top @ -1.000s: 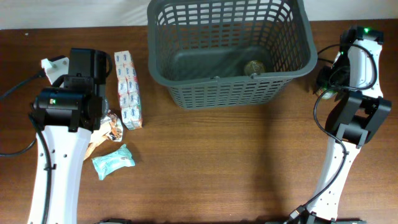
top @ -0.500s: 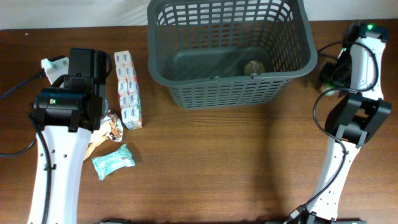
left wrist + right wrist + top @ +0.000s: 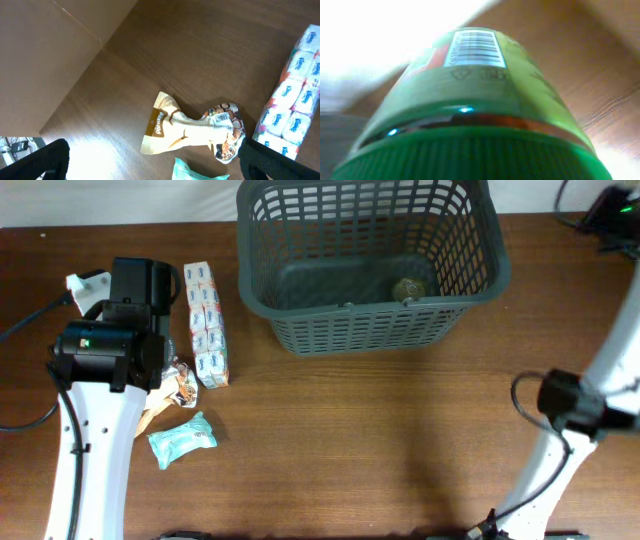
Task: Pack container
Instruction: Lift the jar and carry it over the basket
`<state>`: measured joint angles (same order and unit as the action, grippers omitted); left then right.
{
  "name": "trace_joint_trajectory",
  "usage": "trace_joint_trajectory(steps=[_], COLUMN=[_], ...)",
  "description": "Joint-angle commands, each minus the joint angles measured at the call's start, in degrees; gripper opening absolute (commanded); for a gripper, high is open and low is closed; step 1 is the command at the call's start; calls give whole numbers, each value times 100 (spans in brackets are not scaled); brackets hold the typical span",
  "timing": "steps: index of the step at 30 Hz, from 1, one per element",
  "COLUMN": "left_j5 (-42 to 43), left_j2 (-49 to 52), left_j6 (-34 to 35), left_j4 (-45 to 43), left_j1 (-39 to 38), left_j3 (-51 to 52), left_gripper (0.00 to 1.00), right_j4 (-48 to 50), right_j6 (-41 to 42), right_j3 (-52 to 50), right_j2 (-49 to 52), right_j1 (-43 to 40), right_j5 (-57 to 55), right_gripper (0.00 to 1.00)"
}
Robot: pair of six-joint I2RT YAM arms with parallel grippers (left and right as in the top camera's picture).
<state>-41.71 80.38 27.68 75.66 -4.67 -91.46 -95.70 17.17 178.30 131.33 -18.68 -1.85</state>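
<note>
Left gripper [image 3: 152, 150]: jaws wide, empty, over a tan snack packet [image 3: 192, 132], tissue multipack [image 3: 292, 95] just beside it. Right gripper: fingers out of view, a green-capped bottle [image 3: 470, 100] fills its wrist camera, held in its grip. Container [image 3: 370, 332] stands upright at the far middle of the table [image 3: 350, 450], small round item [image 3: 408, 288] on its floor.

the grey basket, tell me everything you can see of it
The container is a large dark grey plastic basket, rectangular with rounded corners, lattice-slotted sides, a thick rim and a solid floor. It stands upright, open side up, at the far middle of the wooden table. One small round olive-brown item lies on its floor toward the right; otherwise it looks empty. In the overhead view neither arm touches it, and the tissue packs to its left lie apart from it.
</note>
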Motion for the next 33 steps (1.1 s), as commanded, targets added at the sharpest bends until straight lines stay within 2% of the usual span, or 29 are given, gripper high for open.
trace_joint_trajectory(steps=[1,8,13,16,22,33], left_j5=[59,59,59,59,59,59], left_j2=[15,15,15,15,15,15], left_j6=[-9,-9,-9,-9,-9,-9], left_j4=[-11,-11,-11,-11,-11,-11], left_j1=[39,39,39,39,39,39], left_j3=[-20,-20,-20,-20,-20,-20], left_gripper=[100,100,100,100,100,100], right_j4=[90,702,990,988,977,638], right_j6=[138,144,61,-24,-35,-20], right_j3=[164,164,160,160,22,-446], right_j2=[-903,-1598,-1322,-1003,-92,1211], right_j1=[238,1526,2734,3088,3375,3403], right_j5=[479,927,623,184,144,162], right_gripper=[4,4,4,4,4,4])
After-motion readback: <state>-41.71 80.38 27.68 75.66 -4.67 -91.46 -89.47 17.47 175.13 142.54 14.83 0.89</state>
